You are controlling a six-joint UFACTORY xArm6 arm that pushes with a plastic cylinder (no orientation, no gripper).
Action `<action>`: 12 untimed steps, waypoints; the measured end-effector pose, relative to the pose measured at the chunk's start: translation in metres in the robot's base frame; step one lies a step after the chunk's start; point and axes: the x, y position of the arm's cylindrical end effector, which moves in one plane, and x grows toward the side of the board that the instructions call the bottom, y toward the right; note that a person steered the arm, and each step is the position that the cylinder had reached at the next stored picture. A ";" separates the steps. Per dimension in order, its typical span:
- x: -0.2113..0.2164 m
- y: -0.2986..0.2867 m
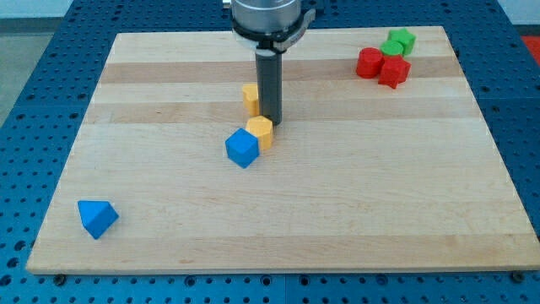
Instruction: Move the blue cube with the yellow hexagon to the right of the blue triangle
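Note:
The blue cube (242,149) sits near the middle of the wooden board, touching the yellow hexagon (261,132) at its upper right. The blue triangle (97,218) lies far off at the view's bottom left. My tip (271,123) stands right against the yellow hexagon's upper right side. A second yellow block (251,98) sits just to the left of the rod, partly hidden by it.
At the view's top right are a red cylinder-like block (369,63), a red star-like block (394,72) and two green blocks (398,41), clustered together. The board (337,211) rests on a blue perforated table.

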 end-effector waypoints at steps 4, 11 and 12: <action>0.096 -0.029; 0.138 -0.111; 0.140 -0.124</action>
